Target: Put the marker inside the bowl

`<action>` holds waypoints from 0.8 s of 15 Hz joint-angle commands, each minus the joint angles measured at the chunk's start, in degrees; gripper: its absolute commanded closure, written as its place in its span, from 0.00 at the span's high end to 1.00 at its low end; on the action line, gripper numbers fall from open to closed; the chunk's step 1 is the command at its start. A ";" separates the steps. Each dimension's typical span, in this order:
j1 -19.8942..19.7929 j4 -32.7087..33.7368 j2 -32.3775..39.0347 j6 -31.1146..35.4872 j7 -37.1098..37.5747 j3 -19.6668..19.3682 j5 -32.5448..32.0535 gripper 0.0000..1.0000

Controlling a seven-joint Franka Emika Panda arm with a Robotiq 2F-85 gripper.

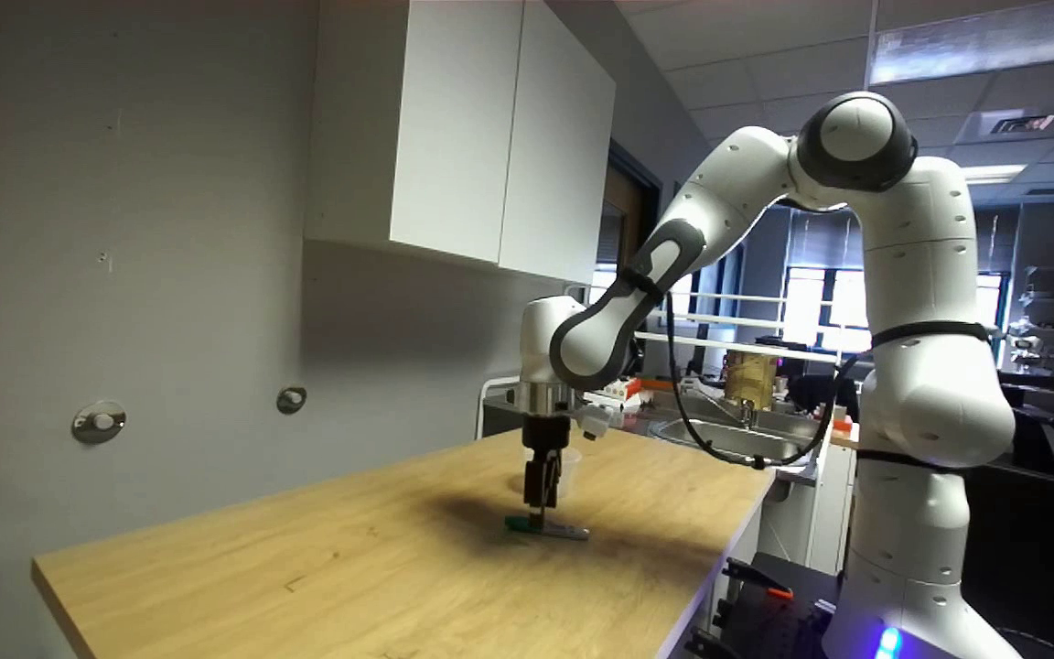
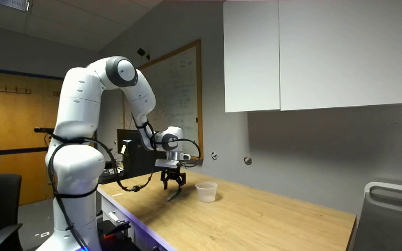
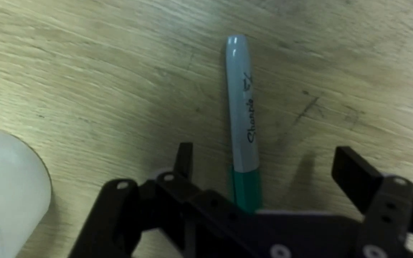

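Lower wide-spread, unladen end effector (image 3: 263,159) over marker (image 3: 243,111), flat on bench (image 2: 263,219) directly below. Probably light, stiff, slick, apt to roll; pinch squarely around mid-barrel, clear of bowl (image 2: 207,192) beside end effector.

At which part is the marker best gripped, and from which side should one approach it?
Probably the middle of the marker, near where grey meets green, coming from above: it is thin and lies flat on the table. The end effector, open in the wrist view, should close across its width, on the long sides.
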 commanded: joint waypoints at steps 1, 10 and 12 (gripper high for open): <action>-1.35 5.23 5.79 -1.85 -0.80 0.51 -0.45 0.76; -1.58 8.13 5.90 -5.47 1.38 -0.34 -3.70 0.12; -1.41 7.82 4.35 -5.96 2.04 -0.55 -5.06 0.04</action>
